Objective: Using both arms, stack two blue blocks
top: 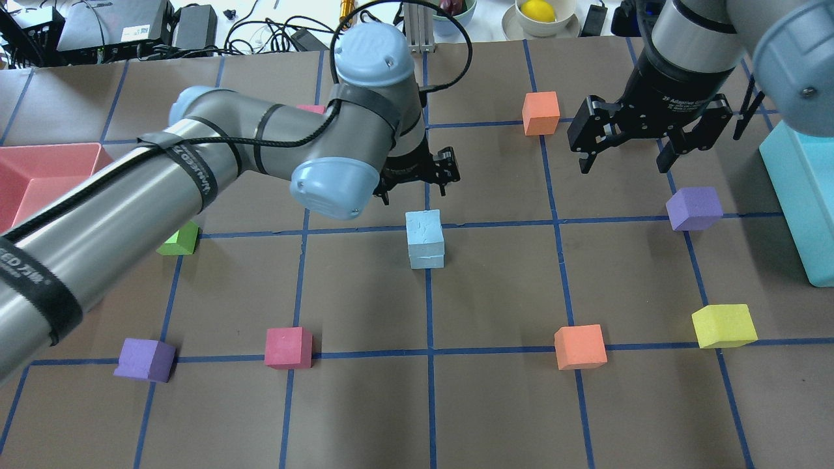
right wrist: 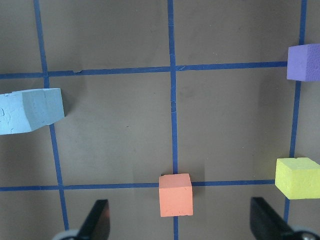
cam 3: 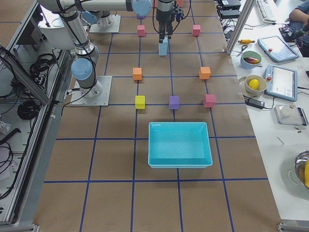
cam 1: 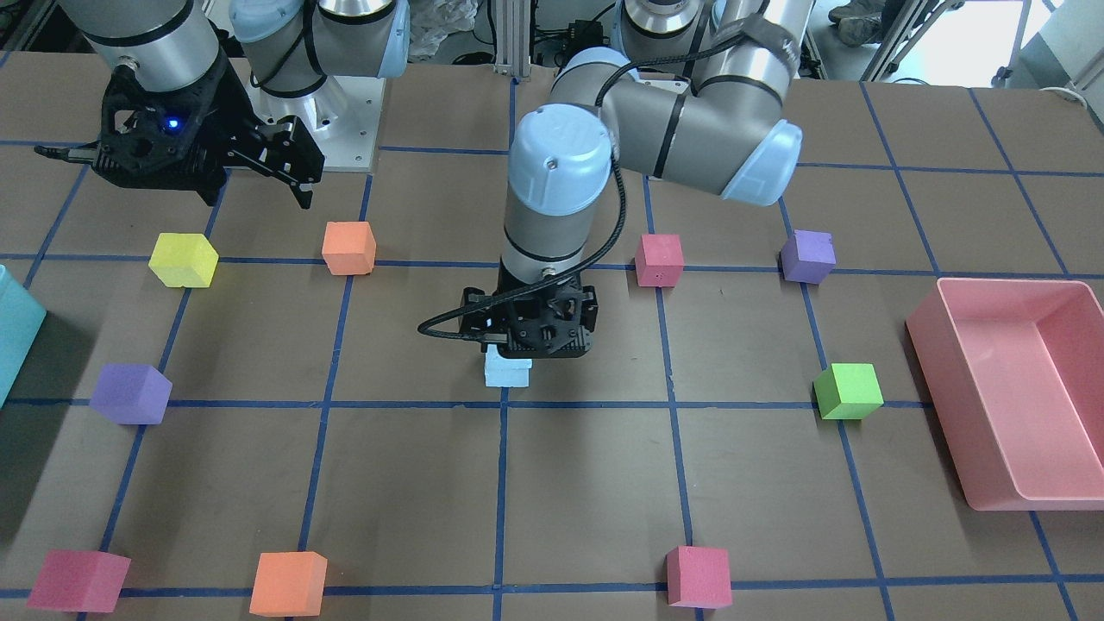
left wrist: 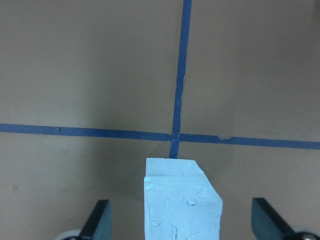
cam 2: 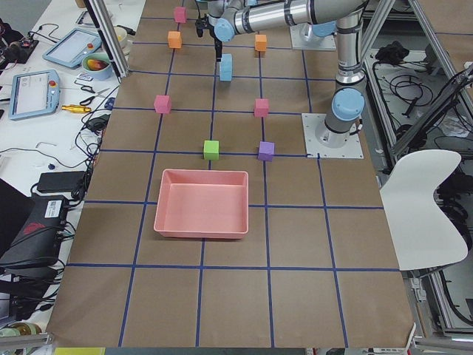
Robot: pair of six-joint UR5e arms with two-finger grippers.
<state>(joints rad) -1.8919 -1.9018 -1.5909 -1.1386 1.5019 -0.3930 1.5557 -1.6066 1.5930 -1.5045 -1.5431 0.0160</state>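
Observation:
The two pale blue blocks (top: pixel 425 238) stand stacked, one on the other, on a tape crossing at the table's middle; the stack also shows in the front view (cam 1: pixel 507 369) and the left wrist view (left wrist: pixel 182 200). My left gripper (top: pixel 417 185) hangs just over the stack, open. Its fingers (left wrist: pixel 97 220) stand wide to either side of the top block and do not touch it. My right gripper (top: pixel 625 163) is open and empty, raised over the table well to the stack's right, near an orange cube (top: pixel 541 112).
A teal bin (top: pixel 801 202) stands at the right edge and a pink bin (top: pixel 39 169) at the left. Loose cubes lie around: purple (top: pixel 694 208), yellow (top: pixel 723 324), orange (top: pixel 580 346), red (top: pixel 287 347), purple (top: pixel 144 359), green (top: pixel 179 239).

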